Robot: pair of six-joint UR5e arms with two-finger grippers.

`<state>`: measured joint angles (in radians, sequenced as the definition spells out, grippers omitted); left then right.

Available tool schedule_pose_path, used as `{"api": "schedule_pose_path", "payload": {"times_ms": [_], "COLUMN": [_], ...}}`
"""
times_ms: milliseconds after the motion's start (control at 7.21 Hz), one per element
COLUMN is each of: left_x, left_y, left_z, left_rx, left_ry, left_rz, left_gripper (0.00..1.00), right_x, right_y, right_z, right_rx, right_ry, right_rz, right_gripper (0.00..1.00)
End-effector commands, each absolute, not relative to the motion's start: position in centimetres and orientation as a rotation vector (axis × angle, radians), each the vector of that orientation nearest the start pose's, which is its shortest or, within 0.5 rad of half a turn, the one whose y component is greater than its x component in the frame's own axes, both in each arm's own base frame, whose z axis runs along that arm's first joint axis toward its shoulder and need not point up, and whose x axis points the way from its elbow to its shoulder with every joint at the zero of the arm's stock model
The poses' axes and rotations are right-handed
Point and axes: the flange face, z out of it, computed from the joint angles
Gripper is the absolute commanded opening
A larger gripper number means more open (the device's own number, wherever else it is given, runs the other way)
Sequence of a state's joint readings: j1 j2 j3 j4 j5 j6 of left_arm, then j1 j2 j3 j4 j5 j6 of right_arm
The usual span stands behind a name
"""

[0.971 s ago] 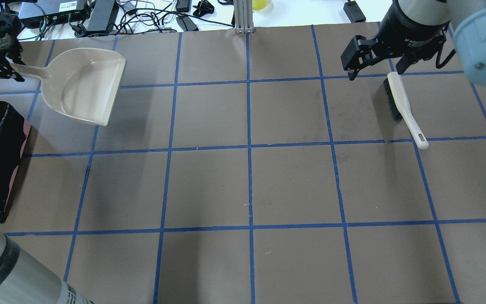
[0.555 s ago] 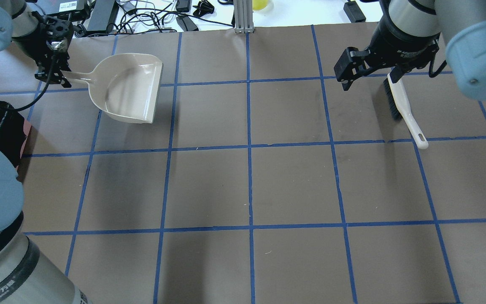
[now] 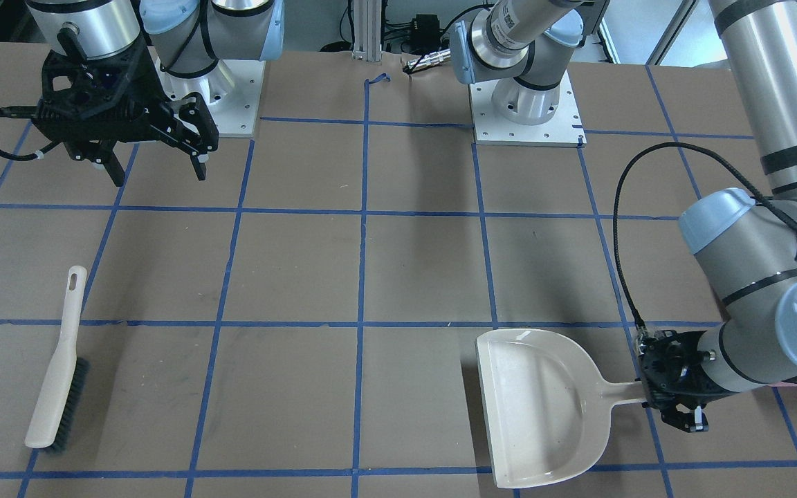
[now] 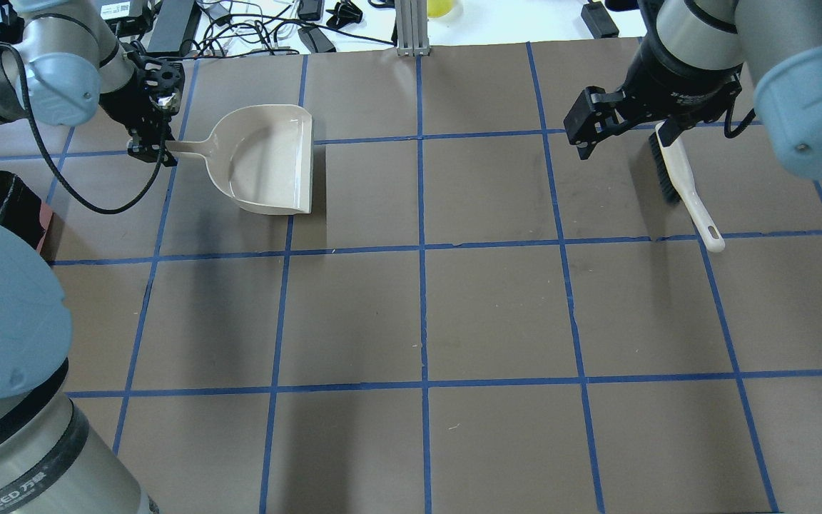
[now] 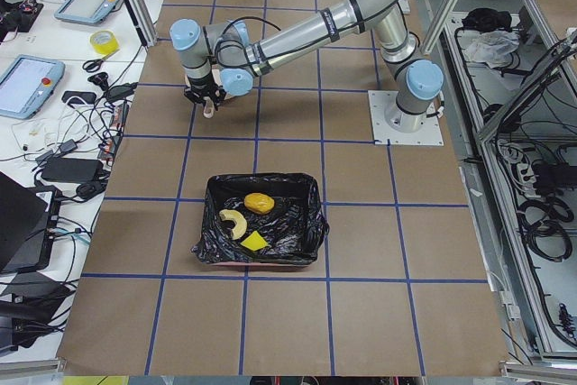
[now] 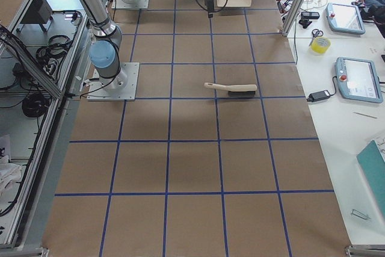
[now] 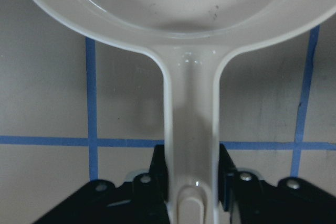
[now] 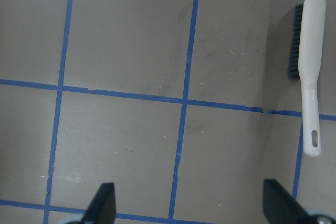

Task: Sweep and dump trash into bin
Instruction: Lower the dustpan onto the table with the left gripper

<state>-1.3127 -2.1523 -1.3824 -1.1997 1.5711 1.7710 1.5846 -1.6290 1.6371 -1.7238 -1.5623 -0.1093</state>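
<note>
The left gripper (image 4: 156, 148) is clamped tight on the dustpan (image 4: 268, 160) handle, out above the table (image 3: 412, 277). The right gripper (image 3: 158, 176) hangs with jaws spread wide, holding nothing, near the brush (image 3: 59, 360). The yellow wedge (image 5: 253, 241), cream crescent (image 5: 233, 222) and orange lump (image 5: 259, 202) all sit in the bin (image 5: 315, 215), well apart from the dustpan.

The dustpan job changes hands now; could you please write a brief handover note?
Left gripper: shut on the handle of the empty dustpan.
Right gripper: open, empty, above the table; the brush lies on the table beside it.
Trash: yellow wedge, cream crescent and orange lump all lie in the bin.
Done: sweeping and dumping, it seems.
Left: probably only releasing the dustpan.
</note>
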Motion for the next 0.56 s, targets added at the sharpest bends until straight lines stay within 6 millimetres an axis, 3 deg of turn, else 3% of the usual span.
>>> {"api": "schedule_pose_path", "payload": {"times_ms": [0, 416], "left_x": [3.8, 3.0], "left_y": [-69.9, -68.7], "left_z": [24.9, 24.5], "left_rx": [2.171, 2.190], "left_ry": [2.277, 2.280], "left_rz": [0.007, 0.023], "left_gripper": [0.00, 0.00], "right_x": [14.0, 14.0], "right_y": [-47.8, -47.6], "right_z": [49.9, 49.9], "right_rx": [-0.195, -0.195], "right_ry": [3.130, 3.130], "right_rz": [-0.227, -0.227], "right_gripper": [1.00, 1.00]}}
